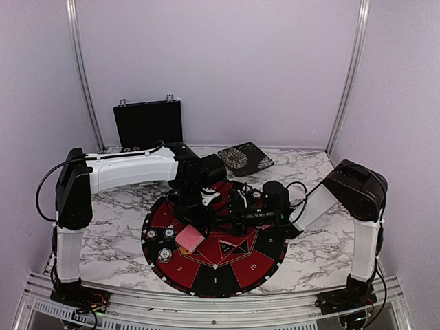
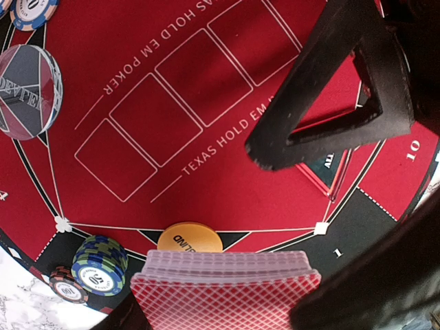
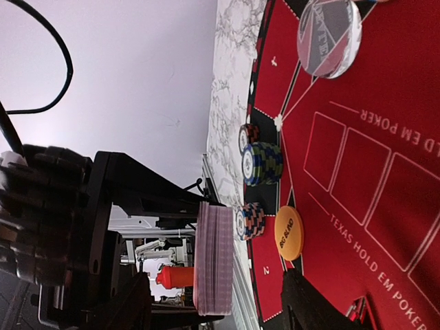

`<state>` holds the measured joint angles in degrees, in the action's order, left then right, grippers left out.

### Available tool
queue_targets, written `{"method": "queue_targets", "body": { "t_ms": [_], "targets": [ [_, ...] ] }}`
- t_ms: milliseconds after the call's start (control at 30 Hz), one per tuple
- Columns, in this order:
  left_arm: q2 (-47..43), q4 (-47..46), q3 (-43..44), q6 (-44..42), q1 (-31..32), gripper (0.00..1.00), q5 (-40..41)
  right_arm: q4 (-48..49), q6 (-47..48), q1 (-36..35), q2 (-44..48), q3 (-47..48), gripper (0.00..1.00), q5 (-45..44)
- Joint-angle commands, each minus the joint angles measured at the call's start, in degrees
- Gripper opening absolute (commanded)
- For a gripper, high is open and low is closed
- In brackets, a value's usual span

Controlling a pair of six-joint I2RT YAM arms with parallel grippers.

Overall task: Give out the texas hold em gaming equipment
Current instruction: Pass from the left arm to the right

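Observation:
My left gripper point(image 1: 192, 230) is shut on a deck of red-backed cards point(image 1: 190, 238), held a little above the mat's left half; the deck fills the bottom of the left wrist view point(image 2: 227, 289). Below it lies an orange "BLIND" button point(image 2: 189, 237). A blue-green chip stack point(image 2: 100, 265) and a smaller red-black stack point(image 2: 67, 285) stand to its left. A clear dealer disc point(image 2: 27, 89) lies further out. My right gripper point(image 1: 237, 212) is open and empty over the mat's middle. One of its fingers point(image 3: 313, 302) shows beside the deck point(image 3: 214, 258).
The round red-and-black mat point(image 1: 271, 258) covers the middle of the marble table. A black hinged case point(image 1: 148, 122) stands open at the back left. A dark patterned square point(image 1: 245, 159) lies at the back centre. A red-edged triangular piece point(image 2: 323, 172) lies on the mat under my right finger.

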<state>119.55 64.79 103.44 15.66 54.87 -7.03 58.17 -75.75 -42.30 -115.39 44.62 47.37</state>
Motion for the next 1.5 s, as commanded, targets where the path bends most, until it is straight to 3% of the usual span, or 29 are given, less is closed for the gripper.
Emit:
{"method": "queue_targets", "body": {
  "t_ms": [0, 633, 1033, 1233, 1467],
  "targets": [
    [-2.08, 2.35, 2.33, 0.25, 0.46, 0.4, 0.26, 3.76, -1.9, -1.54, -1.81, 2.42, 0.61, 0.7],
    [-3.21, 2.53, 2.47, 0.17, 1.11, 0.4, 0.63, 5.35, -3.88, -3.89, -4.12, 4.93, 0.57, 1.12],
    [-3.71, 2.61, 2.65, 0.05, 1.2, 0.4, 1.28, 4.93, -3.97, -5.11, -4.67, 5.31, 0.48, 0.88],
    [-3.88, 2.54, 2.73, 0.02, 1.2, 0.39, 1.46, 4.78, -3.96, -5.22, -4.86, 5.31, 0.41, 0.79],
    [-4.15, 2.55, 2.91, -0.02, 1.29, 0.39, 1.71, 4.8, -4.15, -5.3, -4.68, 4.99, 0.22, 0.7]
  ]
}}
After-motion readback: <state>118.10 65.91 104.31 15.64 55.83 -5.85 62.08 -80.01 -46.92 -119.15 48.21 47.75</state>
